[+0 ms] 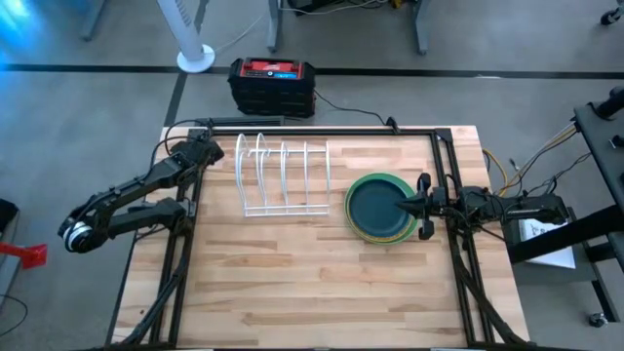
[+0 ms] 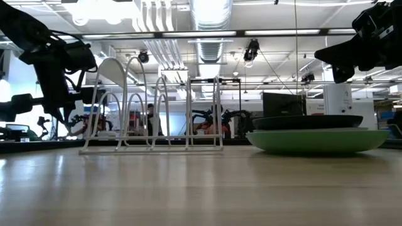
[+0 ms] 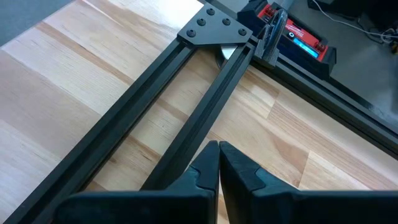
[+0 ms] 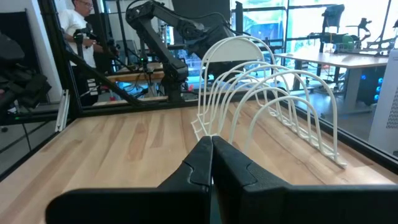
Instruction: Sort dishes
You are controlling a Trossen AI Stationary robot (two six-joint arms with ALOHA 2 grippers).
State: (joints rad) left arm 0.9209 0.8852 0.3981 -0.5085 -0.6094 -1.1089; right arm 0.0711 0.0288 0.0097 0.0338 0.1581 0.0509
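A stack of round plates stands on the table right of centre: a dark teal plate point(image 1: 378, 207) lies above a light green plate point(image 1: 357, 191). In the low view the dark plate point(image 2: 308, 122) sits above the green one's rim. My right gripper point(image 1: 400, 206) is shut and hovers above the stack's right part, pointing toward the table's left; in the low view it point(image 2: 344, 59) stands well clear of the plates. My left gripper point(image 1: 211, 151) is shut at the table's far left corner, above the black frame rails point(image 3: 186, 106). A third plate's yellowish rim shows between the dark plate and the green one.
A white wire rack point(image 1: 283, 177) stands left of the plates, its arches upright point(image 4: 267, 93). Black frame rails run along the table's left point(image 1: 180, 244) and right point(image 1: 458, 253) sides. A black and red box point(image 1: 272, 84) sits on the floor beyond the far edge.
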